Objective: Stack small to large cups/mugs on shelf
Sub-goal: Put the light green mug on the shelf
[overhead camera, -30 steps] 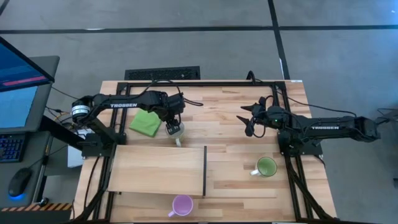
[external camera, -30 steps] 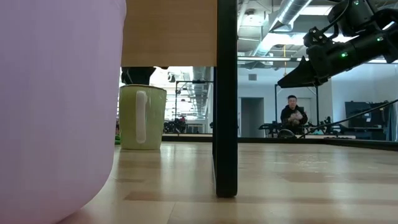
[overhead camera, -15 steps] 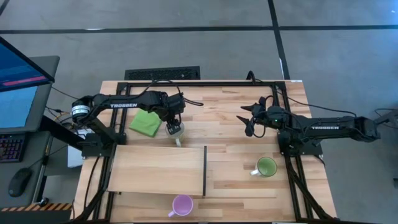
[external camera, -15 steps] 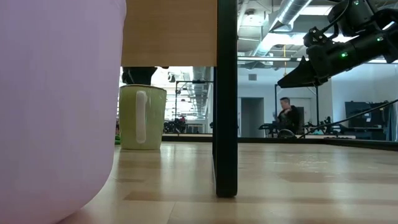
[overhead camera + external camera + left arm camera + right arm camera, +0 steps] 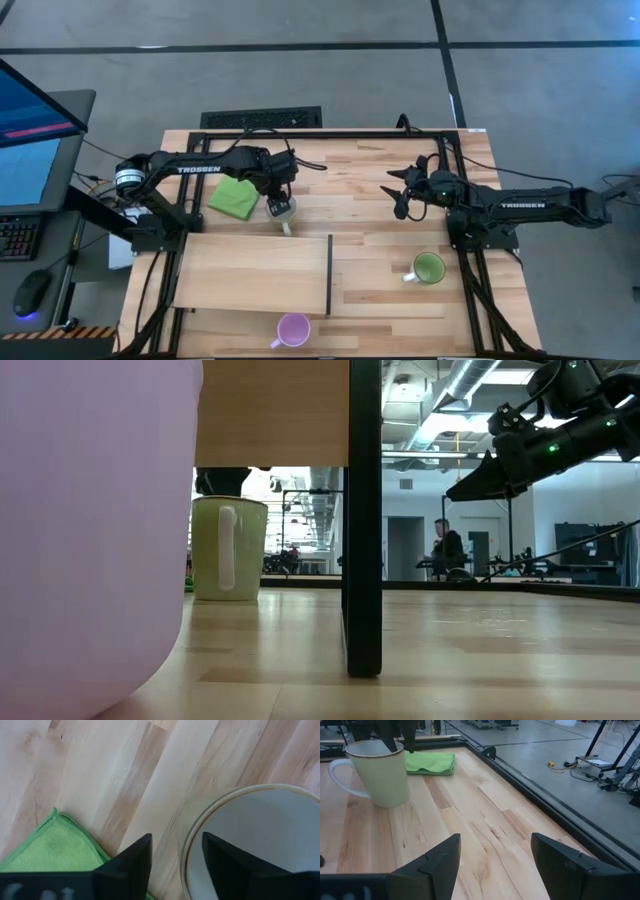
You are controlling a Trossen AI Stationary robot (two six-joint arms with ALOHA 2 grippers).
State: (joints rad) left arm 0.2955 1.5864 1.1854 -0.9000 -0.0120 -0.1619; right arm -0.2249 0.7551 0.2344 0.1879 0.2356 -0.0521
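The white mug (image 5: 284,211) stands upright on the tabletop just beyond the shelf's far edge, its handle (image 5: 287,228) toward the near side. It also shows in the right wrist view (image 5: 379,771). My left gripper (image 5: 176,840) is open above it, pointing down. One finger (image 5: 227,862) is inside the mug, the other (image 5: 131,865) outside its rim (image 5: 188,847). The pale shelf board (image 5: 250,272) has a dark strip (image 5: 329,275). The green mug (image 5: 429,268) stands to its right and the purple mug (image 5: 293,328) near the front edge. My right gripper (image 5: 398,195) is open and empty.
A folded green cloth (image 5: 235,197) lies just left of the white mug and shows in the right wrist view (image 5: 430,762). A black frame (image 5: 330,133) runs along the table's far edge. In the low view the purple mug (image 5: 90,530) fills the left. A person (image 5: 445,548) is in the room behind.
Neither arm and none of the mugs has moved. Only my left gripper has closed a little and the person in the room behind has shifted.
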